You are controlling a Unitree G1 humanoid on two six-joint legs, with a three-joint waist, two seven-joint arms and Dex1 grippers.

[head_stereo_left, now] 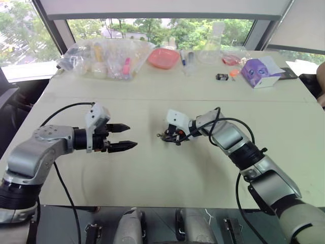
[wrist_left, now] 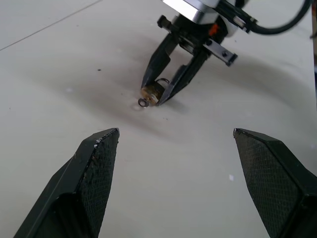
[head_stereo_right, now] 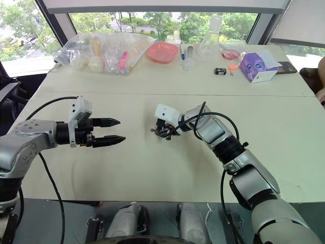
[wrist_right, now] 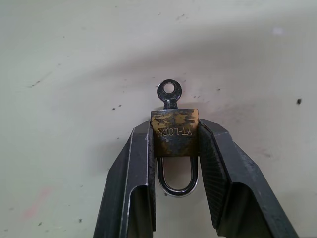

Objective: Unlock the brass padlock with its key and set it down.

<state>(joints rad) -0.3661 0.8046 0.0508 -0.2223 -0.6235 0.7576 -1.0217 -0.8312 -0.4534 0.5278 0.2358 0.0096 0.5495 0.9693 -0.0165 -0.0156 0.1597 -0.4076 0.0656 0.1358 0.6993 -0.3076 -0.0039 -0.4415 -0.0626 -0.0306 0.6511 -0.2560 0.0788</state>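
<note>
The brass padlock (wrist_right: 174, 133) lies on the pale table (head_stereo_left: 152, 173) near its middle, pinched at both sides of its body by my right gripper (head_stereo_left: 170, 137), which is shut on it. Its silvery shackle loop (wrist_right: 177, 181) points back between the fingers (wrist_right: 136, 168). The key (wrist_right: 169, 92) sticks out of the padlock's far end, its round head resting on the table. The left wrist view shows the padlock (wrist_left: 152, 92) and key (wrist_left: 143, 102) from the other side. My left gripper (head_stereo_left: 127, 136) hovers open to the left of them, empty and pointing toward the padlock.
Along the table's far edge stand a clear bag of plastic items (head_stereo_left: 106, 58), a pink bowl (head_stereo_left: 163, 57), a glass flask (head_stereo_left: 210, 51), a small black-and-orange gadget (head_stereo_left: 222, 77) and a purple box (head_stereo_left: 259, 72). A seam crosses the table behind the grippers.
</note>
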